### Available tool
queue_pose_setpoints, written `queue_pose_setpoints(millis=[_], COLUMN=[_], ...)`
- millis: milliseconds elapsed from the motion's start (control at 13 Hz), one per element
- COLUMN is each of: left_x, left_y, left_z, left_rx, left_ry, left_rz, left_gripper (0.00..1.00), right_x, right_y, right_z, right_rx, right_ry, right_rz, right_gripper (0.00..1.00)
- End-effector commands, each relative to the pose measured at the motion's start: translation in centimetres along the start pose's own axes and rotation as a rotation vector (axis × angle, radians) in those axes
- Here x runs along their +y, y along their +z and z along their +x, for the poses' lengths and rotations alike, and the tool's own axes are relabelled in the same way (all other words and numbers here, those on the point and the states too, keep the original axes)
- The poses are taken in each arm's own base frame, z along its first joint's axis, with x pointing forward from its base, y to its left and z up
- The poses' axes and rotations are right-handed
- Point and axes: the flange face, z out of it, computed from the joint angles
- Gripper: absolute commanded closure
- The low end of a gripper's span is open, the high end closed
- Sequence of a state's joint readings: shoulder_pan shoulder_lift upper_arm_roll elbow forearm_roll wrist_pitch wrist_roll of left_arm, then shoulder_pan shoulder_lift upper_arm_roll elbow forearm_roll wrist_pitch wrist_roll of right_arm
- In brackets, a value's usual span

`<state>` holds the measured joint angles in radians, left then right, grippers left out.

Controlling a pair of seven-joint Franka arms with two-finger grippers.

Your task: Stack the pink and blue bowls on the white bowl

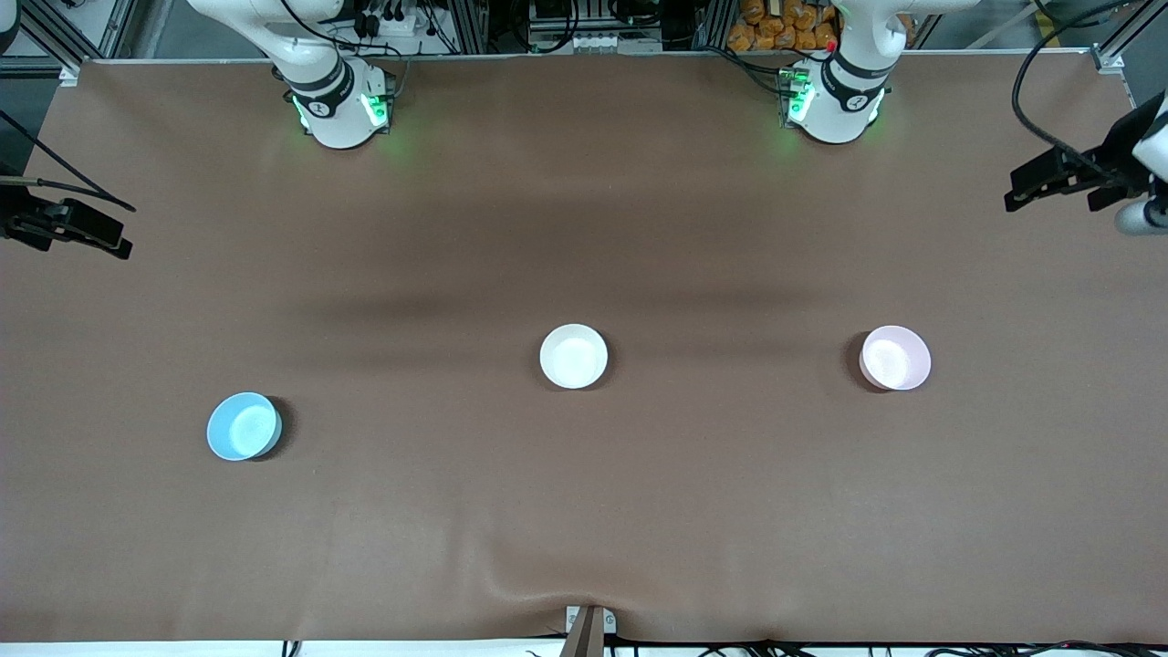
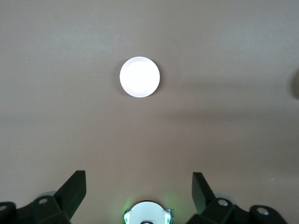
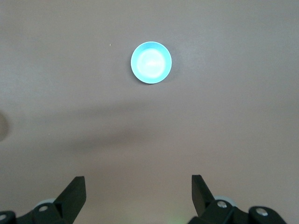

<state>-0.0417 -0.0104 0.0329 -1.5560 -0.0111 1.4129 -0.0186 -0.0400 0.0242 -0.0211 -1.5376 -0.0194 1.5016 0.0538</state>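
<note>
I have my right arm waiting and my left arm moving, both raised high above the table. My left gripper [image 2: 138,186] hangs over the left arm's end with its fingers [image 2: 74,186] spread wide, holding nothing. My right gripper [image 3: 138,189] hangs over the right arm's end, fingers [image 3: 202,189] likewise parted and empty.

Brown table covering [image 1: 584,511], aluminium frame rails [image 1: 55,36] along table's edge, cables [image 1: 1040,82], orange items [image 1: 785,23]
</note>
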Motion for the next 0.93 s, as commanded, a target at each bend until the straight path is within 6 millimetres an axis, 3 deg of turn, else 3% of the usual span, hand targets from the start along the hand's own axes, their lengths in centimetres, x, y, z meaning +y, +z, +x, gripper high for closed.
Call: queue_pose_setpoints(millis=[0, 309, 463, 540, 695, 849], left_x=[-2.5, -5.6, -5.9, -7.3, -8.3, -8.5], left_y=[3.5, 10.9, 14.6, 17.3, 22.0, 24.6], left_z=[2.0, 5.0, 6.6, 7.4, 7.2, 7.1], left_rx=[-0.012, 0.013, 0.002, 0.011, 0.061, 0.063], left_ry=[0.01, 0.067, 0.093, 0.071, 0.062, 0.059], left_rz=[0.02, 0.018, 0.018, 0.017, 0.022, 0.021], left_gripper=[0.0, 0.0, 0.0, 0.0, 0.0, 0.0], right_x=[0.3, 0.3, 0.2, 0.2, 0.2, 0.2], right_y=[-0.2, -0.1, -0.1, -0.1, -0.1, -0.1], right_z=[0.1, 0.1, 0.1, 0.1, 0.1, 0.1], right_rx=[0.005, 0.004, 0.004, 0.004, 0.004, 0.001], right_ry=[0.013, 0.013, 0.011, 0.011, 0.011, 0.011], right_rz=[-0.006, -0.006, -0.006, -0.006, -0.005, -0.005], right_gripper=[0.0, 0.0, 0.0, 0.0, 0.0, 0.0])
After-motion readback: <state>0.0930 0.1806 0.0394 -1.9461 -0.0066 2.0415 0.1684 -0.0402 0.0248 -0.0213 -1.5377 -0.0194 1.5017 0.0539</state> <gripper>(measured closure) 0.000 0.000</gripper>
